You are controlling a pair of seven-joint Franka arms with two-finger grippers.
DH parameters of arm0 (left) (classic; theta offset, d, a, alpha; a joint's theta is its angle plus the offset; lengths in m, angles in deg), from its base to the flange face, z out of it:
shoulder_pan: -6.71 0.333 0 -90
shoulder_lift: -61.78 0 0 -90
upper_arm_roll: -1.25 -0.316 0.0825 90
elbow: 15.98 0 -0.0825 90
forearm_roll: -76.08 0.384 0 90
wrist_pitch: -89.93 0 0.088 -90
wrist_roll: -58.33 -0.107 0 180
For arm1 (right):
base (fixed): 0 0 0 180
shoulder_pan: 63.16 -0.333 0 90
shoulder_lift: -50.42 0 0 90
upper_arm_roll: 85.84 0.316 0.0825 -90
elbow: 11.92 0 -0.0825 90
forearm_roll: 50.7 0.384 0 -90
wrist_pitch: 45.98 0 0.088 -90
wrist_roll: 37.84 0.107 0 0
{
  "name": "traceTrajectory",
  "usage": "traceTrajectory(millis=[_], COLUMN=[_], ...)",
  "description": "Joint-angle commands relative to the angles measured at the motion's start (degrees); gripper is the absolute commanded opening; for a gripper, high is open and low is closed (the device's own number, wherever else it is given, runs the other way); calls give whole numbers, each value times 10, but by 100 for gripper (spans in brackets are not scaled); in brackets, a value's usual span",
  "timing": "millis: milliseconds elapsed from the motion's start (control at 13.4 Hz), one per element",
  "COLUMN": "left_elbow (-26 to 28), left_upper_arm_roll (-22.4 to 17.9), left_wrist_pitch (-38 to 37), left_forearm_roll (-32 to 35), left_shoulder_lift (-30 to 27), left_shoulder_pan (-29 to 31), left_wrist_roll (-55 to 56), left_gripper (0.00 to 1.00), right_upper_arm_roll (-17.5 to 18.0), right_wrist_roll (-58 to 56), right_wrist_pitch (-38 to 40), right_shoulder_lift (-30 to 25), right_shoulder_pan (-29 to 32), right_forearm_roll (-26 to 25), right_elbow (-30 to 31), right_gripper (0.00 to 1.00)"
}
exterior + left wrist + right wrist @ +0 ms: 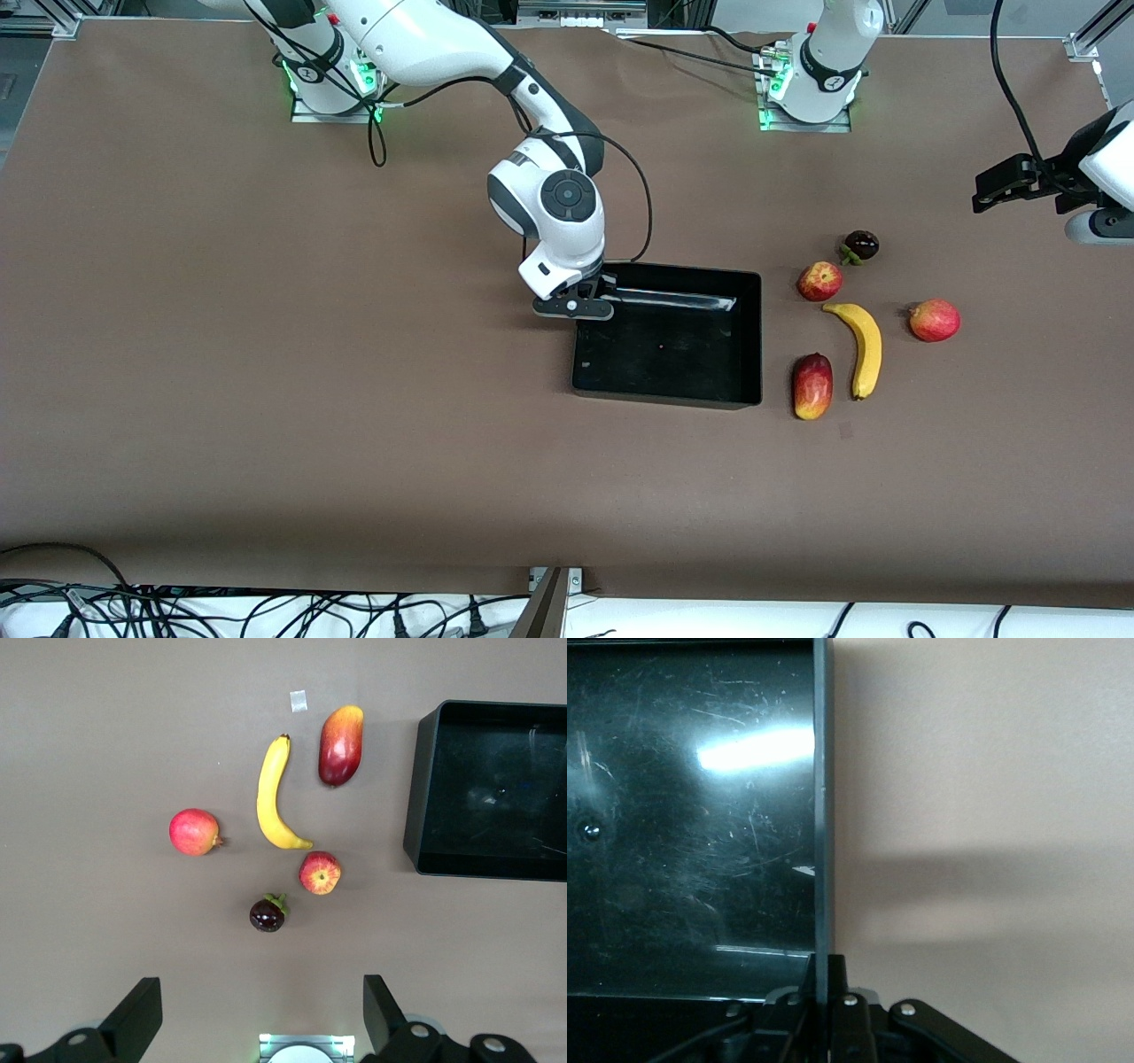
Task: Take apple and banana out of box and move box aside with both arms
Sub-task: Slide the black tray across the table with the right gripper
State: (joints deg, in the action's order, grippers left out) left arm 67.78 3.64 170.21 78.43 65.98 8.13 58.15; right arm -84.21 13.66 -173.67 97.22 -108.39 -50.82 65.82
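Note:
The black box (760,337) sits mid-table. My right gripper (592,297) is shut on its wall (823,797) at the corner toward the right arm's end, one finger inside and one outside (824,967). The box (416,797) is empty. Beside it, toward the left arm's end, lie the yellow banana (864,347) (273,797) and the small red apple (819,281) (320,873). My left gripper (1010,182) (261,1014) hangs open and empty above the table at the left arm's end, apart from the fruits.
A red-yellow mango (812,385) (341,745) lies between box and banana. A dark mangosteen (860,245) (267,913) sits next to the apple. Another round red fruit (934,320) (194,832) lies beside the banana toward the left arm's end.

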Motion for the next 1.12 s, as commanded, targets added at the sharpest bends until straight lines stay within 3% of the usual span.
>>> traceTrajectory(millis=[0,224,672,821,1045], left_elbow=[69,127,129,127,121], left_upper_arm_roll=[-31,-31,-32,-40,-57], left_wrist_pitch=[48,82,80,77,67], left_forearm_roll=[3,2,-18,-21,-28], left_shoulder_lift=[-45,-75,-78,-79,-78], left_shoulder_pan=[-34,-37,-47,-49,-66], left_wrist_roll=[-7,-7,0,1,1], left_gripper=[100,100,100,100,100], right_upper_arm_roll=[-2,-1,-3,-3,-16], right_wrist_roll=[-6,-80,-327,-431,-558], right_wrist_pitch=[24,94,233,249,201], right_shoulder_lift=[-14,-70,-181,-216,-254], right_shoulder_pan=[14,69,211,281,372], right_forearm_roll=[-6,-1,18,37,39], right_elbow=[-15,-19,13,59,158], right_gripper=[0,0,0,0,0])
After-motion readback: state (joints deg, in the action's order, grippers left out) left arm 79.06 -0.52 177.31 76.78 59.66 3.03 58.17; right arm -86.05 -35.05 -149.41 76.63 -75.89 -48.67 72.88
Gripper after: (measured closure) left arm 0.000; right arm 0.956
